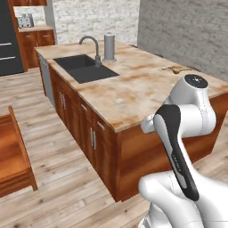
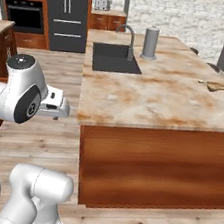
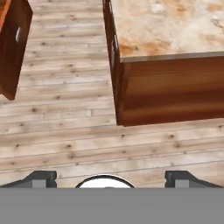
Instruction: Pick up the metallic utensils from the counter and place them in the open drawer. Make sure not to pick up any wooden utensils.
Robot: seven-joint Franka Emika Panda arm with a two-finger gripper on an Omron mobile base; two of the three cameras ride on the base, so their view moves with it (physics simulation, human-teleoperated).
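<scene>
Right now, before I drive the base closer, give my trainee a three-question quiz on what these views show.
1. True or false: the tool has its jaws spread wide with nothing between them.
2. What stands just right of the faucet on the counter? A) grey cylinder B) toaster C) bowl
3. Fill in: the open drawer sits low at the ___ edge of the left base view.

Key: 1 true; 2 A, grey cylinder; 3 left.

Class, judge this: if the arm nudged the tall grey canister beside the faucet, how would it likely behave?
The canister stands tall and narrow, so a high push would probably tip it. Its round body suggests it would then roll. The counter looks smooth, so a low push might slide it.
</scene>
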